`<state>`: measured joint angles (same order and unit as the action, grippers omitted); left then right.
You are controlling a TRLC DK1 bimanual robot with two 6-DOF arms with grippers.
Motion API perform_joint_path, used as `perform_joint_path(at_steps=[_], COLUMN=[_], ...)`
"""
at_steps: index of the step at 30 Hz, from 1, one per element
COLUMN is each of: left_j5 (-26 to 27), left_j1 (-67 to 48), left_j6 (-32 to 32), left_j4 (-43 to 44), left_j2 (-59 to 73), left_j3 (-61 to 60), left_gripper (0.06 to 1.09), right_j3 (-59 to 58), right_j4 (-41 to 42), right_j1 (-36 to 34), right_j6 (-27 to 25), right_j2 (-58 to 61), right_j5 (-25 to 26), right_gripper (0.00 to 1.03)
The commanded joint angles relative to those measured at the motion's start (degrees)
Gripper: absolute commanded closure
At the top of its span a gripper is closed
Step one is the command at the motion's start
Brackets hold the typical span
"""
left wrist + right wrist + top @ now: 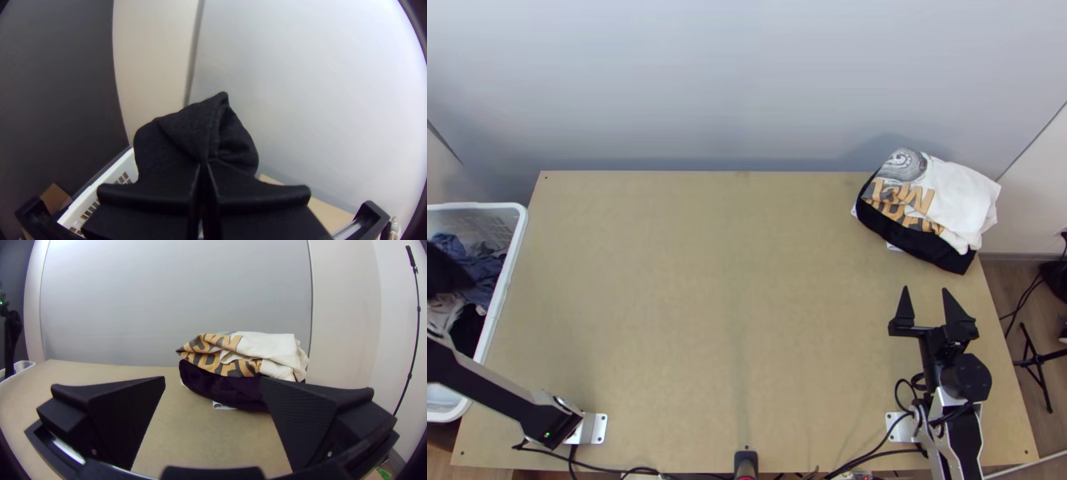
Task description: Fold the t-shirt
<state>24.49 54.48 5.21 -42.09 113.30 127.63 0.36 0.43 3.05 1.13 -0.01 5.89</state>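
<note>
T-shirt (180, 133): dark, bunched, hanging over the basket at left, perhaps lifted to be brought out for folding.
Left jaws (203, 168): pinching the T-shirt by one part; which part, I cannot tell.
Right jaws (925, 290): spread, holding nothing, near the pile; probably waiting for cloth.
Basket (503, 272): beside the left edge, holding more clothes.
Pile (965, 200): far right corner, likely put there to leave working space.
Tabletop (707, 320): light wood.
Room: pale wall (747, 80) behind.
</note>
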Motion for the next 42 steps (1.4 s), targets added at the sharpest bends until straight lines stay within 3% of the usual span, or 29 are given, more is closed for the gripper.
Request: perform_joint_path(at_steps=[1, 6, 12, 14, 19, 27, 35, 42], left_j5=[3.9, 3.9, 3.9, 3.2, 2.4, 0.1, -8.1, -14.0], left_j1=[-7.7, -17.8, -38.5, -47.4, -64.4, -79.1, -92.1, -101.7], left_j6=[-0.4, 1.3, 0.9, -0.5, -10.7, -20.2, -21.7, -24.0], left_j4=[-11.7, -12.2, -10.9, -7.9, 3.7, 9.7, 15.9, 24.9], left_j2=[-19.9, -36.0, -56.3, -62.8, -74.7, -75.9, -75.5, -70.3], left_j3=[-5.6, -20.2, -39.5, -46.4, -59.4, -64.1, -69.5, -66.4], left_gripper=[1.05, 1.05, 1.05, 1.05, 1.05, 1.05, 1.05, 1.05], right_j3=[0.1, 0.0, 0.0, 0.0, 0.0, 0.0, 0.1, 0.0], right_j4=[0.0, 0.0, 0.0, 0.0, 0.0, 0.0, 0.0, 0.0], right_j1=[0.0, 0.0, 0.0, 0.0, 0.0, 0.0, 0.0, 0.0], right_j6=[0.0, 0.0, 0.0, 0.0, 0.0, 0.0, 0.0, 0.0], right_j2=[0.0, 0.0, 0.0, 0.0, 0.0, 0.0, 0.0, 0.0], right_j5=[0.0, 0.0, 0.0, 0.0, 0.0, 0.0, 0.0, 0.0], right_gripper=[0.04, 0.04, 0.04, 0.04, 0.04, 0.04, 0.04, 0.04])
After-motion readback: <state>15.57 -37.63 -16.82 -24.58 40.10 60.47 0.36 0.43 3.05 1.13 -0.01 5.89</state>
